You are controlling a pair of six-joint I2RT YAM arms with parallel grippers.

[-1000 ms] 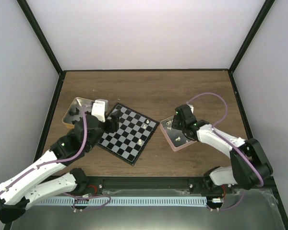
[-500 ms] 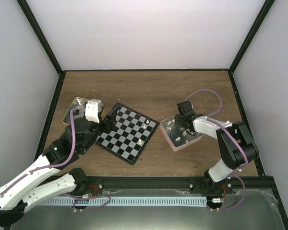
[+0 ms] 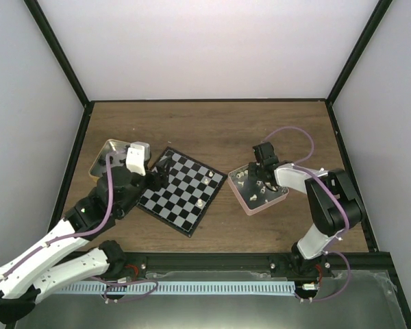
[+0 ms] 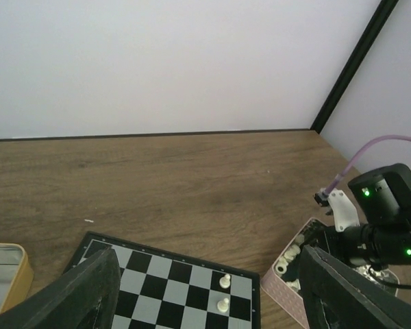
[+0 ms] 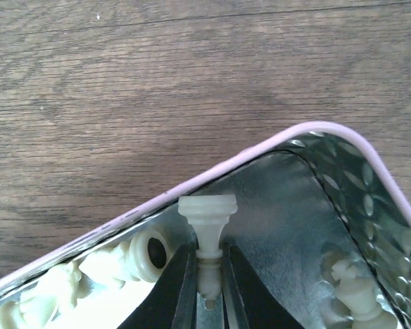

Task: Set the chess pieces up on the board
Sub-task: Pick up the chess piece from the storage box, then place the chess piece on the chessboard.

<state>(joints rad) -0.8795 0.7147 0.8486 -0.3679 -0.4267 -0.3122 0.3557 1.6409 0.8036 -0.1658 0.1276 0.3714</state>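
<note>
One cream-white chess piece (image 5: 207,209) pinched at its thin stem between the pressed-together fingers of the right gripper (image 5: 209,264), flared round end pointing away from the wrist. Held inside the pink tray (image 5: 260,154), close to a rounded corner, low over the shiny metal floor; touching that floor or not, cannot tell. More cream-white pieces (image 5: 147,252) lying loose in the same tray, on either side of the fingers.

Three further white pieces (image 3: 209,176) standing on the board (image 3: 175,195), on separate squares, apart from each other, all towards the side that faces the tray. Board set askew on the wooden table (image 3: 212,130), left of the tray and not touching it.

Left gripper (image 3: 162,171) hovering over the board's far-left edge, fingers spread wide, nothing between them. Near that edge, further left, a gold tin (image 3: 99,164), partly covered by the left arm. Right arm curling in from the right side of the table, wrist dipped into the tray.
</note>
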